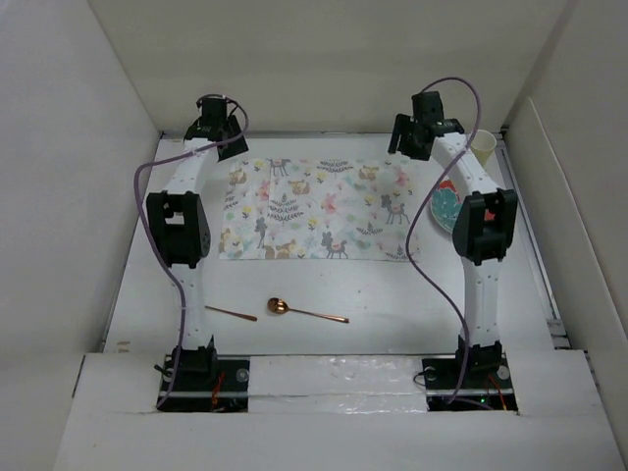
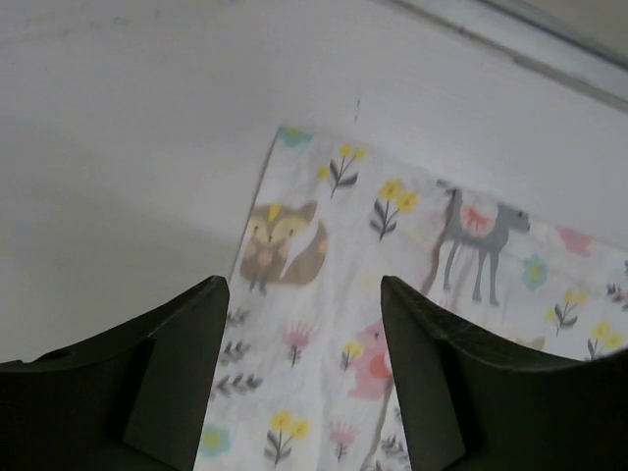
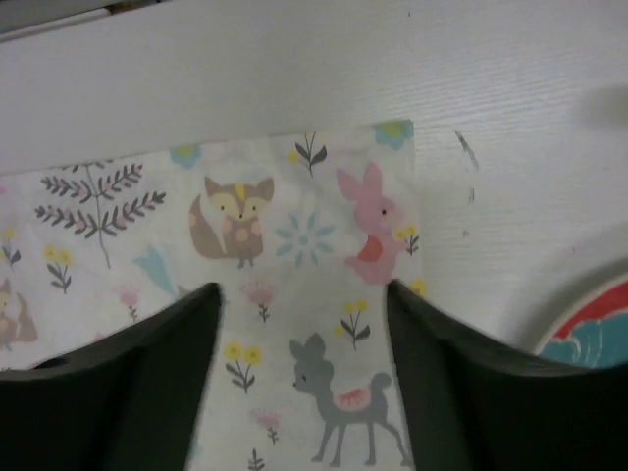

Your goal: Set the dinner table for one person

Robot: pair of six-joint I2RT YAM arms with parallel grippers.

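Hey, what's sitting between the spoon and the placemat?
Nothing. In the top view only bare white tabletop separates the spoon from the placemat.

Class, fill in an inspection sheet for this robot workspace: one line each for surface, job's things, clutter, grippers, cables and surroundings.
surface: white dinner table, matte, bare where it shows.
job's things: placemat flat at far centre; patterned plate to its right, partly behind the right arm; paper cup far right; spoon and thin copper-coloured utensil near the arm bases.
clutter: nothing seen.
grippers: left gripper open over the placemat's far left corner; right gripper open over its far right corner; neither holds anything.
cables: left purple cable and right purple cable loop loosely beside their arms.
surroundings: white walls on three sides.
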